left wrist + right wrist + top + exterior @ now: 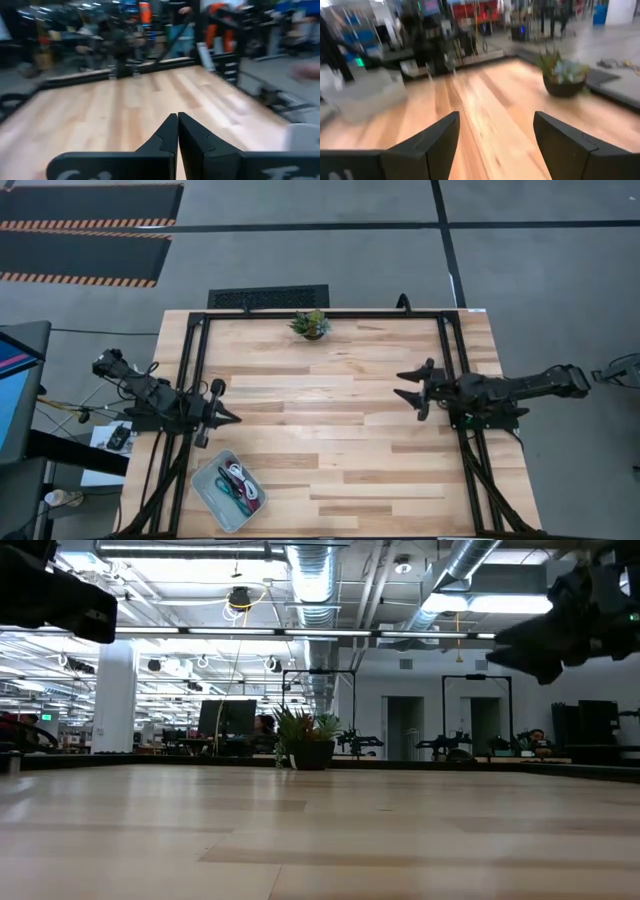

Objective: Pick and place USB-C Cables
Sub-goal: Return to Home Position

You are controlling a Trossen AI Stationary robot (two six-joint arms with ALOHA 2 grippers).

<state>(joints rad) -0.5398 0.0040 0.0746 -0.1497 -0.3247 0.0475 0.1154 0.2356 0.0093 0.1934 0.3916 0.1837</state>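
The USB-C cables (238, 483), teal, dark red, white-pink and black coils, lie together inside a grey tray (210, 496) near the table's near-left corner, seen only in the high view. My left gripper (234, 418) hovers shut above the table's left side, just beyond the tray, holding nothing; its fingers (177, 131) meet tip to tip in the left wrist view. My right gripper (402, 384) hangs open over the table's right side, far from the cables, with bare wood between its fingers (495, 137).
A small potted green plant (311, 324) stands at the middle of the table's far edge, also seen in the low view (305, 740) and the right wrist view (563, 75). Black frame rails (196, 360) run along the table's left, right and far sides. Bare wood spans the middle.
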